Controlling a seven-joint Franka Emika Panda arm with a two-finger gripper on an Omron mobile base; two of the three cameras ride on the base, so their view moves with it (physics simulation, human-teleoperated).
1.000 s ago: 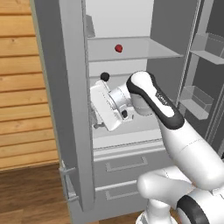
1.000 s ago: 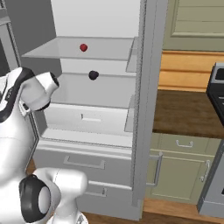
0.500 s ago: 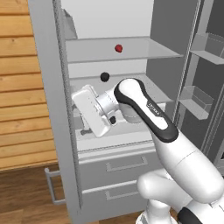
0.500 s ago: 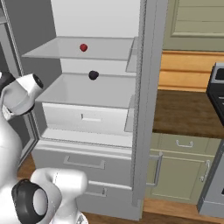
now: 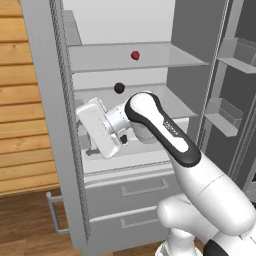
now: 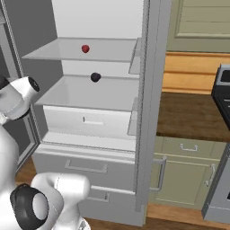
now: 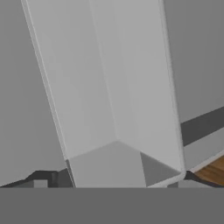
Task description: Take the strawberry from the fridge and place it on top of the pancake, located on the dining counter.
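Note:
The fridge [image 5: 192, 75] [image 6: 152, 99] stands open. A tiny red strawberry [image 5: 135, 55] [image 6: 85, 48] lies on its upper white shelf. My gripper [image 5: 83, 127] [image 7: 116, 181] hangs lower and to the left of the berry, at the level of the shelf below, pointing at the inner side of the left door [image 5: 60, 125]. In the hand view its two dark fingertips [image 7: 41, 181] stand wide apart with the left door's pale bin between them, close against a pale door panel [image 7: 113, 87]. The pancake and the dining counter are out of view.
A dark round fruit [image 5: 119, 88] [image 6: 95, 77] sits on the shelf under the strawberry. A white inner drawer [image 6: 90, 121] and two grey lower drawers [image 5: 140, 190] lie below. The right door [image 5: 235, 100] carries bins. A brown countertop [image 6: 193, 117] on green cabinets stands at right.
My hand has swung left, away from the shelves and up to the left door. The left door has swung a little further open.

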